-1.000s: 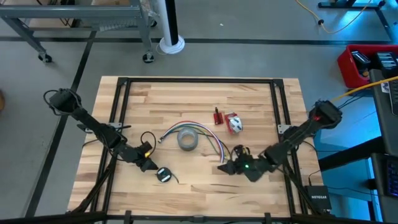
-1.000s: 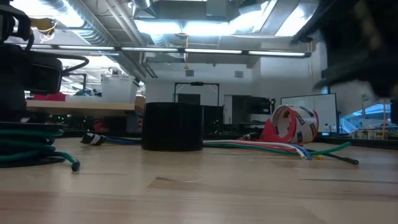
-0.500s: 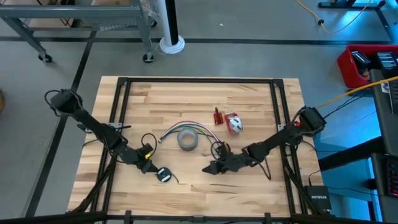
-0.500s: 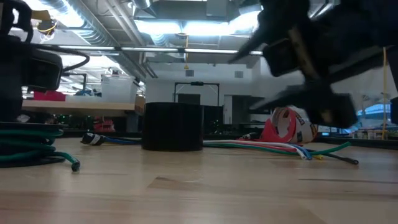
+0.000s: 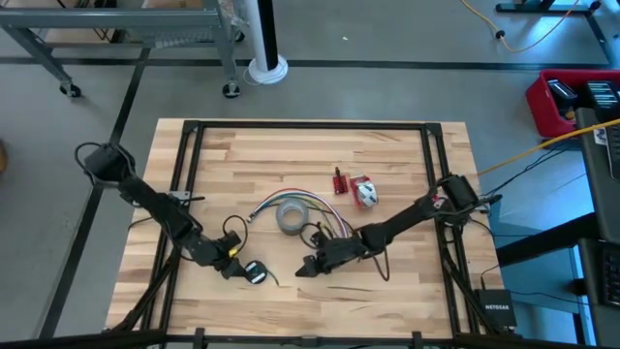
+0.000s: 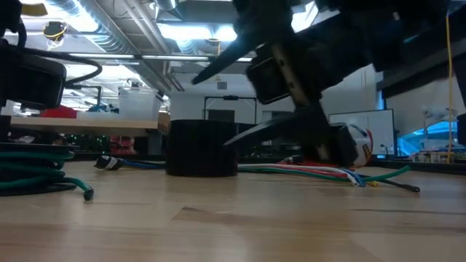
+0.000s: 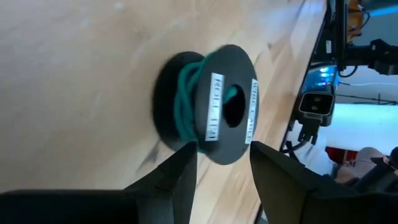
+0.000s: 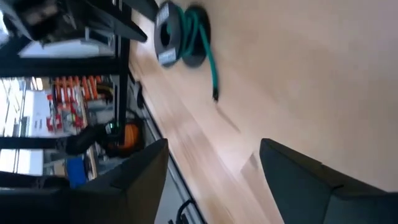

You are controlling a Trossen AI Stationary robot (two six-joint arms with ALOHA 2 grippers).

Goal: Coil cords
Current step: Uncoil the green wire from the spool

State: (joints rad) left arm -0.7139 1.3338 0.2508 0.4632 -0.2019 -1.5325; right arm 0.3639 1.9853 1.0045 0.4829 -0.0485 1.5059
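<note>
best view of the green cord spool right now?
Left wrist view: the green cord spool sits close up, its windings clear. The high view shows a small dark disc, the low view only its edge, the right wrist view it far off with its tail.

The high view looks straight down on the whole table (image 5: pixel 310 155). The low view sits at tabletop height, facing the tape roll (image 6: pixel 202 148). The left wrist view looks closely at the cord spool (image 7: pixel 208 112), shared with the others.
</note>
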